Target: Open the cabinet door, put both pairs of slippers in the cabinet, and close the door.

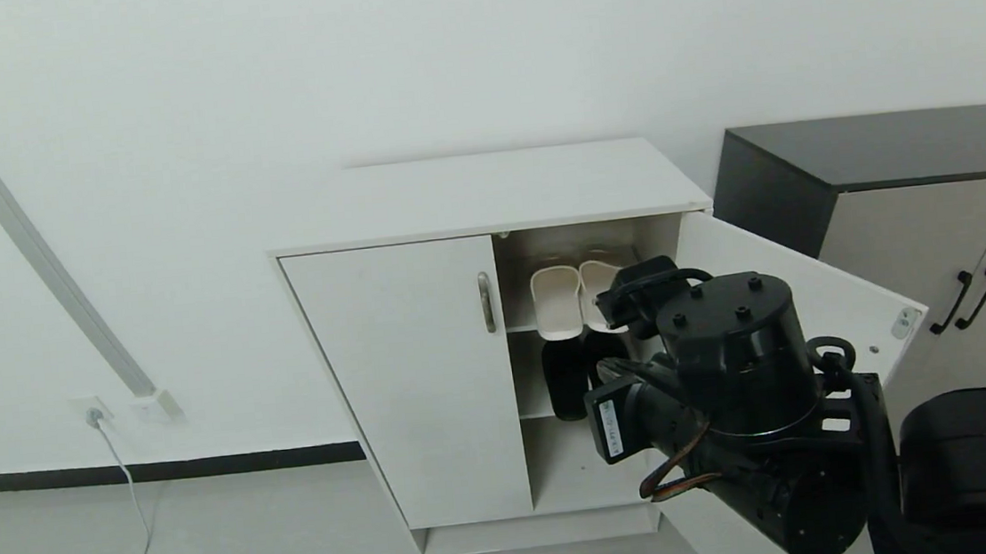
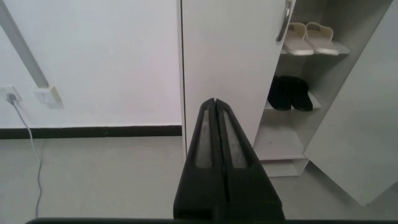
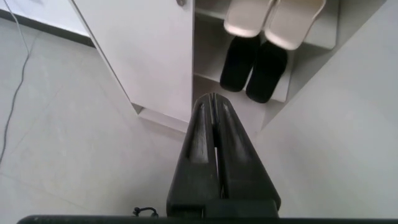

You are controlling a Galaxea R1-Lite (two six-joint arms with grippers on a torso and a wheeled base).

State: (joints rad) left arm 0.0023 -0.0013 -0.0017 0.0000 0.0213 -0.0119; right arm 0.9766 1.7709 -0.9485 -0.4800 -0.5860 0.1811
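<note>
While the right door (image 1: 780,288) of the white cabinet (image 1: 486,193) stands swung wide, you've got both pairs inside. The white slippers (image 1: 558,302) sit side by side on the top shelf. The black slippers (image 1: 566,378) sit side by side on the shelf directly below. The bottom compartment has bare floor showing. The left door (image 1: 409,382) is flush shut, with its metal handle (image 1: 486,302) at the inner edge next to the opening.

Right arm (image 1: 732,354) is up in front of the open half, blocking part of both shelves in your head view. The right gripper (image 3: 213,99) has its fingers pressed together with nothing between them. It hangs over the floor just outside the cabinet's lower front, with the black pair beyond the tip.

The left gripper (image 2: 214,102) also has its jaws pressed flat together and is empty. It sits low and well back from the cabinet, lined up with the left door's face, touching nothing.

Around it, you'll see a dark-topped cabinet (image 1: 875,154) just right of the open door. A wall socket (image 1: 94,414) with a cable (image 1: 134,505) trailing down to the floor is well off to the left. A grey conduit (image 1: 15,221) runs diagonally down the wall to a box beside the socket.
</note>
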